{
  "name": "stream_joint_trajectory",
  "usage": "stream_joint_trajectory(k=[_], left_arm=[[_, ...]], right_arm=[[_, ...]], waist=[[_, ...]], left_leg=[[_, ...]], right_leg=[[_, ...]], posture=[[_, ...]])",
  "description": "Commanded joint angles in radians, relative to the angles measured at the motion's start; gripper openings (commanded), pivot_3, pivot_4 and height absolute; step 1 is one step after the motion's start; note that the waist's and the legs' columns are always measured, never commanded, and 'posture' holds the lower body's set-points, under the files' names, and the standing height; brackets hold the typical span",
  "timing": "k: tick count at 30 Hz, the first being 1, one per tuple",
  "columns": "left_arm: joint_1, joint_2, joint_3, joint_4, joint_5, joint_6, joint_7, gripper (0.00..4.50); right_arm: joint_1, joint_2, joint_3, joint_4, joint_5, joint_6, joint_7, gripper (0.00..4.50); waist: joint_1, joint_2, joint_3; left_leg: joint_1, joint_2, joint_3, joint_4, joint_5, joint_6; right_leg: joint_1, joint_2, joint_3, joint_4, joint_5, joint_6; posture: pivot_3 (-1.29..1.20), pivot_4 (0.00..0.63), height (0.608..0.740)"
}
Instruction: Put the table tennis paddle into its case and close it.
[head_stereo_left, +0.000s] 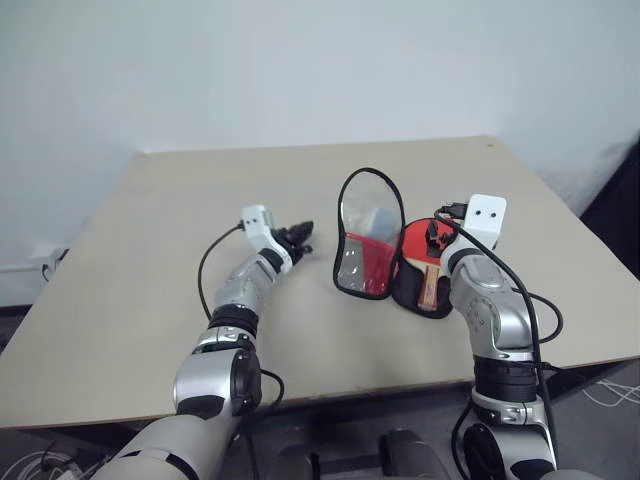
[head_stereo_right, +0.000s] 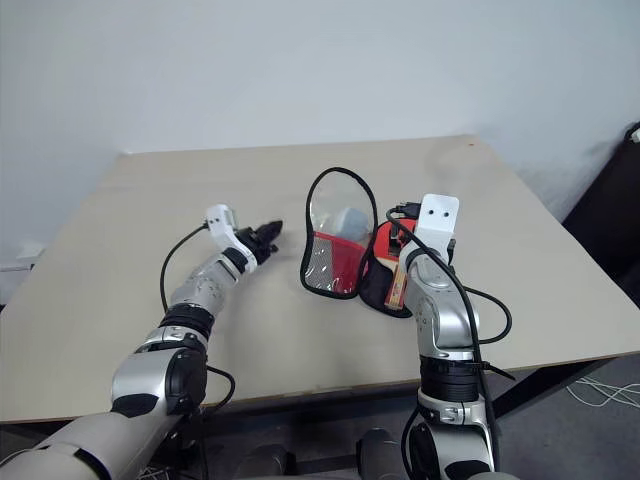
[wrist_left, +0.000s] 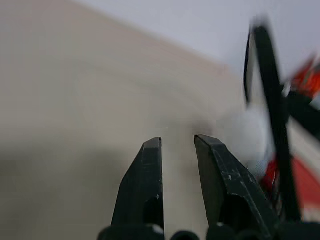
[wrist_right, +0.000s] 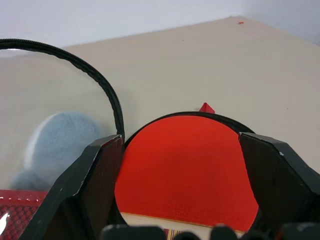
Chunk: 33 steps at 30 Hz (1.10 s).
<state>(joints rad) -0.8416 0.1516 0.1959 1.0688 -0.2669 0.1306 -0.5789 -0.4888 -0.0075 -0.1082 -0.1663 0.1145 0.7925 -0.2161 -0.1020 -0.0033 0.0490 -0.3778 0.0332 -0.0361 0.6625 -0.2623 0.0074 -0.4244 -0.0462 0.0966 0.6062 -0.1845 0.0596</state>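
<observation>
tabletop: paddle below right pincer fingers

Beige table against a plain white wall (cables on the floor).

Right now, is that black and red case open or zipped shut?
Open. The case has its clear lid standing upright, the zipper rim looping free above the table, and the table tennis paddle lies exposed in the bottom half.

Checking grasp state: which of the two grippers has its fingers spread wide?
The right gripper: its fingers stand wide apart over the table tennis paddle lying in the case. The left gripper shows only a narrow gap, holding nothing.
</observation>
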Motion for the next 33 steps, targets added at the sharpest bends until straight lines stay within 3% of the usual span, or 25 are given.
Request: stream_joint_trajectory(k=[1,13,20,33], left_arm=[[-0.045,-0.010,-0.106,0.014,0.113,-0.035,-0.015,1.00],[-0.073,-0.102,-0.120,-0.066,0.063,-0.080,-0.287,1.00],[-0.036,-0.166,-0.142,-0.244,-0.021,0.042,-0.439,1.00],[0.035,-0.156,-0.301,-0.316,0.079,0.145,-0.445,1.00]], right_arm=[[-0.030,-0.008,-0.011,-0.015,-0.011,-0.028,0.004,4.05],[-0.024,-0.008,-0.033,-0.016,-0.018,-0.030,-0.013,4.05],[-0.032,-0.004,-0.077,-0.002,-0.034,-0.049,-0.063,4.05],[-0.041,-0.017,-0.189,0.004,-0.088,-0.132,-0.200,4.05]], waist=[[0.000,0.000,0.000],[0.001,0.000,0.000],[0.001,0.000,0.000],[-0.001,0.001,0.000]], left_leg=[[0.000,0.000,0.000,0.000,0.000,0.000],[0.000,0.000,0.000,0.000,0.000,0.000],[0.000,0.000,0.000,0.000,0.000,0.000],[0.001,0.000,0.000,0.000,0.000,0.001]], right_leg=[[0.000,0.000,0.000,0.000,0.000,0.000],[0.000,0.000,0.000,0.000,0.000,0.000],[0.000,0.000,0.000,0.000,0.000,0.000],[0.000,0.001,0.002,0.001,0.000,0.000]], posture=[[0.00,0.000,0.740],[0.00,0.000,0.740],[0.00,0.000,0.740],[0.00,0.000,0.740]])
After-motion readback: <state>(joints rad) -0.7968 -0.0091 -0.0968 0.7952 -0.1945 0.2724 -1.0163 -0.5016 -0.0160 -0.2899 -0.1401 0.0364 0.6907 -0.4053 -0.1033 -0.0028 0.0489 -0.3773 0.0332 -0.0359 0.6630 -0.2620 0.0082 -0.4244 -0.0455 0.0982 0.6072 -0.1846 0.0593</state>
